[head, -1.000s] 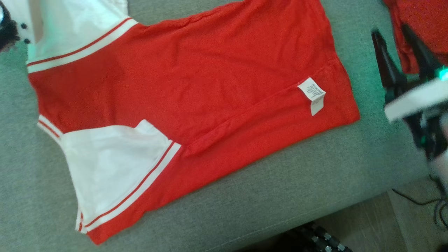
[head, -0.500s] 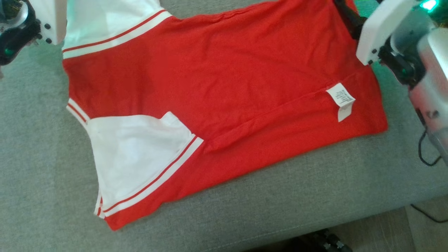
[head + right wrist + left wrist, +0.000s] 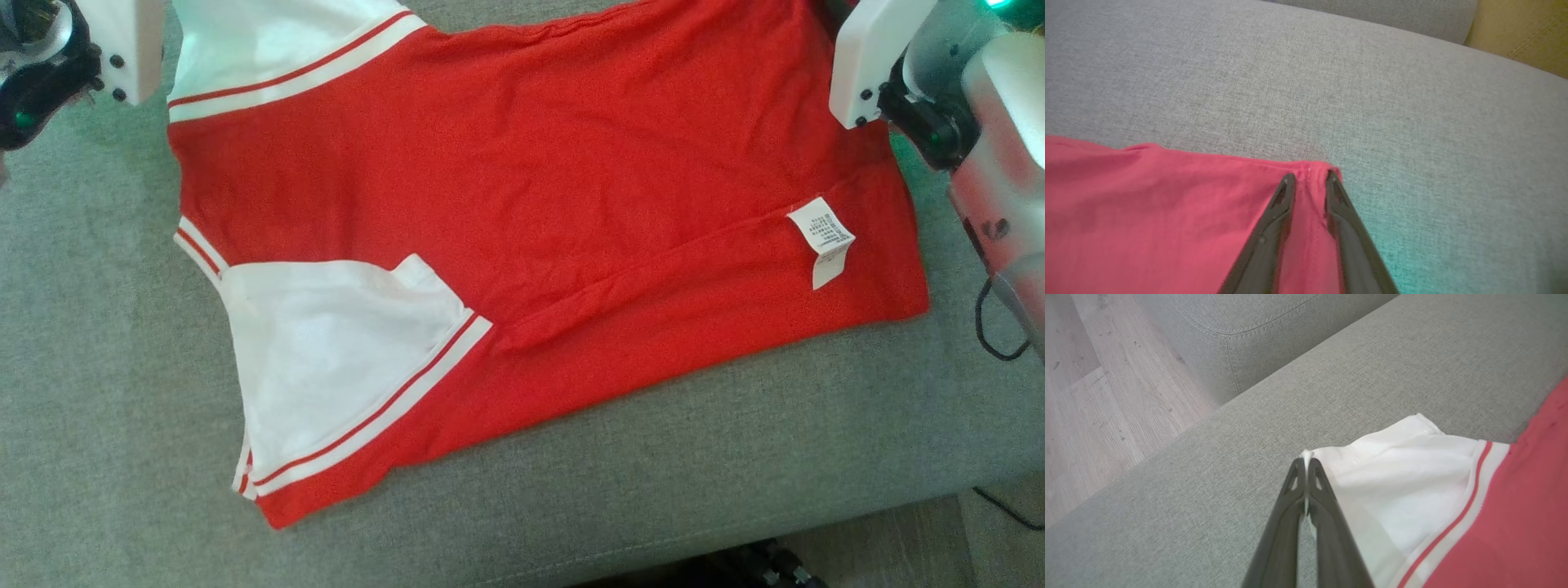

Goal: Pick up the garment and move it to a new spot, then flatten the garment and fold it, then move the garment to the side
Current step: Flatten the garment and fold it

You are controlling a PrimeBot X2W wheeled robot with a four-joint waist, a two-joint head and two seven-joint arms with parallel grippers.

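Fingers of left gripper (image 3: 1305, 464) were pressed together on the corner of the white sleeve (image 3: 1404, 477), with a sliver of cloth showing between the tips. Fingers of right gripper (image 3: 1309, 176) stood a little apart, straddling the red hem corner; could not tell whether they pinched it. The garment (image 3: 522, 163), red with white striped sleeves, lay spread nearly flat on the grey sofa cushion (image 3: 653, 474), one long fold crossing its lower half. The care label (image 3: 823, 233) was turned up near the right edge. Wood floor (image 3: 1094, 396) lay beyond the cushion.

Red garment (image 3: 531, 163) with white, red-striped sleeves (image 3: 326, 351) on grey sofa (image 3: 653, 474), dark fingers (image 3: 1327, 522), pale wood floor (image 3: 1094, 396)
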